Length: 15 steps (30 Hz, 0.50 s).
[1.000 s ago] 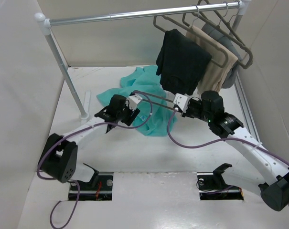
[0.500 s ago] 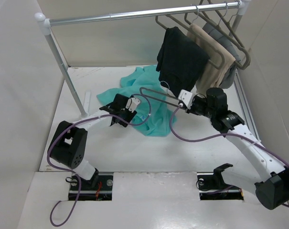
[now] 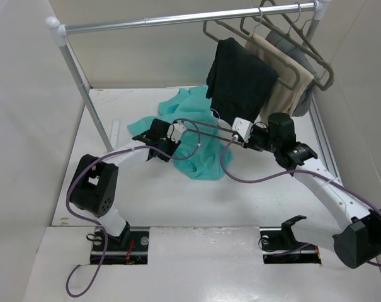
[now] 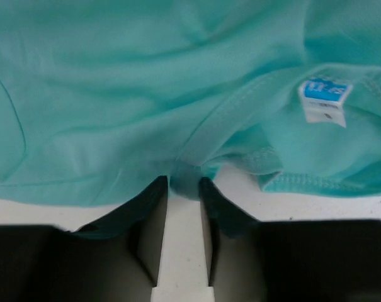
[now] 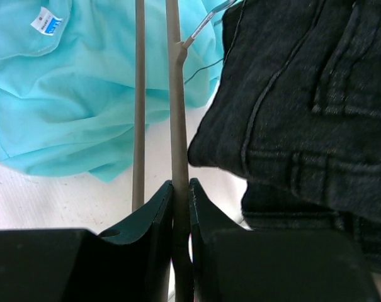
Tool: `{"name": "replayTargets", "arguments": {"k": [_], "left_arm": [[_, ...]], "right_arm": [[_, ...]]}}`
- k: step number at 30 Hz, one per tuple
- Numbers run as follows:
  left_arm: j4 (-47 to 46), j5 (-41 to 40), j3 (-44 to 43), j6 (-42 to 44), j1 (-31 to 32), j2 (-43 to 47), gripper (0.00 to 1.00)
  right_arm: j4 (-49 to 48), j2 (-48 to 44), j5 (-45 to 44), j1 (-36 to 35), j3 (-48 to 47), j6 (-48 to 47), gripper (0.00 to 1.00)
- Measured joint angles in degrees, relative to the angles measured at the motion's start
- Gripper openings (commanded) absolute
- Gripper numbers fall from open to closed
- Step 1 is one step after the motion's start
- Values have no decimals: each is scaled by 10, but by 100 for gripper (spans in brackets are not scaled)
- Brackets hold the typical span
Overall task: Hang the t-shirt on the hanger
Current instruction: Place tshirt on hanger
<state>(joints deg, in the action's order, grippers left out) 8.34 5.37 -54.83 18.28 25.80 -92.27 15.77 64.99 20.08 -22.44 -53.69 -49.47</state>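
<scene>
The teal t-shirt [image 3: 199, 148] lies crumpled on the table, its neck label [image 4: 324, 100] showing. My left gripper [image 3: 168, 146] is at the shirt's near left edge. In the left wrist view its jaws [image 4: 184, 182] stand close together, closing on a fold of the t-shirt [image 4: 146, 94] at the tips. My right gripper [image 3: 237, 136] is shut on a grey-brown hanger [image 3: 206, 128] and holds it level over the shirt. In the right wrist view the gripper [image 5: 181, 185] clamps one hanger bar [image 5: 176, 94] above the t-shirt [image 5: 70, 94].
A clothes rack rail [image 3: 177, 19] spans the back, its post [image 3: 83, 88] at the left. A black garment [image 3: 240, 82], a beige garment [image 3: 284, 88] and a grey garment hang at the right, close behind the right gripper. The black garment [image 5: 303, 94] fills the right wrist view's right side.
My left gripper has moved down onto the shirt's edge. My right gripper still holds the hanger and has shifted only slightly.
</scene>
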Motion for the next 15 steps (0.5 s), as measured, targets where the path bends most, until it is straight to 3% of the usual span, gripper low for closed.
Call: {"name": "replayTargets", "arguments": {"k": [3, 15], "left_arm": [[-2, 3, -1, -2, -15, -9, 1], [23, 13, -13, 0, -26, 2, 0]], "right_arm": [[0, 2, 2, 0, -3, -3, 0], [76, -25, 18, 0, -17, -36, 0]]}}
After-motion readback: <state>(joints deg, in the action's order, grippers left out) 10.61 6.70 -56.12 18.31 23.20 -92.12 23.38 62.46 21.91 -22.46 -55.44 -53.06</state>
